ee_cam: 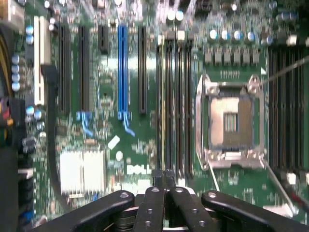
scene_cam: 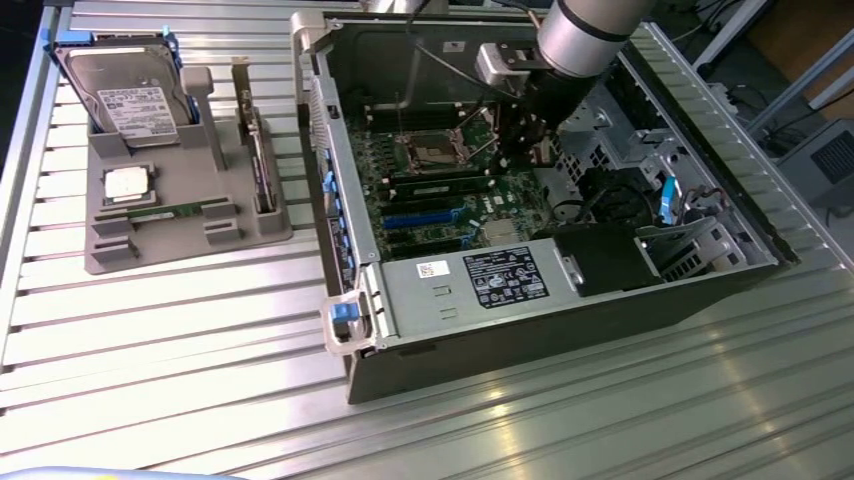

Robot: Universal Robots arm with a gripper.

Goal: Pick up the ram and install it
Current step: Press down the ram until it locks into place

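Presently a second ram [scene_cam: 167, 212] stick lies flat in a groove near the front of the grey tray [scene_cam: 187, 250], well apart from the arm. We judge the pickup done: another green stick is in a memory slot in the machine.

The gripper [ee_cam: 164, 180] is fully closed, its fingertips pressed together. We see nothing between them. It hangs inside the open computer case [scene_cam: 747, 215], just above the motherboard [ee_cam: 111, 145], with its tips at the near end of the bank of memory slots [ee_cam: 174, 106] beside the empty processor socket [ee_cam: 231, 121].

In the exterior view a thin green strip shows among the slots. That is a seated module. So the ram is in its slot as far as we can judge.

Containers:
- Tray holds the hard drive [scene_cam: 127, 95] with blue rails, standing at the back.
- It also holds a square processor chip [scene_cam: 127, 185] in a pocket just behind the second ram stick.
- A dark expansion card [scene_cam: 260, 165] stands on edge along the side nearest the case.
- Case holds the motherboard, drive cage and a labelled metal cover [scene_cam: 467, 285] at the front.
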